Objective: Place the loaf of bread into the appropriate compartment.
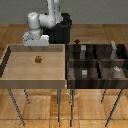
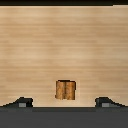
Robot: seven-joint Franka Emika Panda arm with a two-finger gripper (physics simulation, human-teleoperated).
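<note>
Bread loaf (image 2: 65, 90) lies on tray (image 1: 10, 75), centred below the spread claw (image 2: 64, 102).

The loaf of bread (image 1: 38, 59) (image 2: 65, 90), a tiny brown cube-like lump, sits upright on the light wooden tray's floor.

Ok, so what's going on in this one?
A single robot arm hangs above a light wooden tray, its gripper open and empty. The loaf of bread sits alone on the tray floor, just below the gripper; in the wrist view it lies between the two fingertips. The dark compartment bin on the exterior view's right holds a few small grey objects. Nothing has been picked up yet.
</note>
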